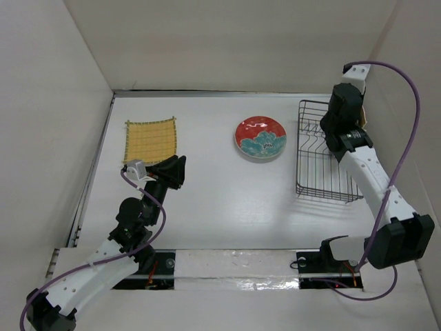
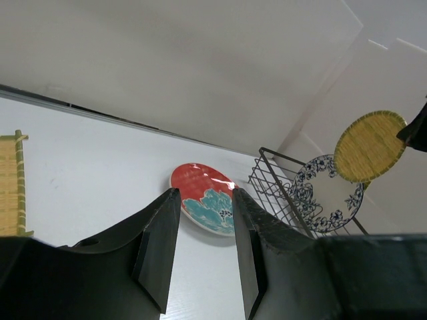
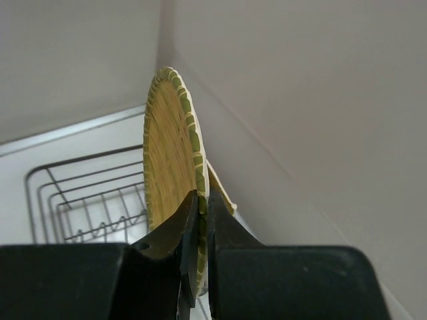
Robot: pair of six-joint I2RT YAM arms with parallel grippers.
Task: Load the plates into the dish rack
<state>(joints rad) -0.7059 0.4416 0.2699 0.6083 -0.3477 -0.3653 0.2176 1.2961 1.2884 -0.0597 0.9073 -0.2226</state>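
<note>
1. Right gripper [image 3: 200,223]: pinched tight on the lower rim of the round yellow plate [image 3: 170,153], fingers nearly meeting across the woven edge.
2. Round yellow plate: upright and edge-on in the right wrist view, raised above the dish rack [image 1: 320,148], not yet down between the wires. In the left wrist view, up in the air at 1 o'clock of the blue-white plate [image 2: 327,193], overlapping that plate's top rim.
3. Dish rack: black wire, at 3 o'clock on the table [image 1: 207,207], close to the right wall, partly covered by the right arm in the top view.
4. Inside the rack: the blue-white plate, standing on edge among the wires, patterned face toward the left wrist camera. Thin strip of something else yellow just behind the held plate in the right wrist view; cannot tell whether in the rack.
5. Red plate [image 1: 260,137]: flat on the table at 9 o'clock of the rack, apart from it, teal flower facing up.
6. Square yellow plate [image 1: 150,141]: flat at 10 o'clock on the table, near the left wall.
7. Left gripper [image 1: 172,171]: at 5 o'clock of the square plate, just off its near right corner, fingers parted by a modest gap, nothing between them. Red plate visible beyond that gap in the left wrist view.
</note>
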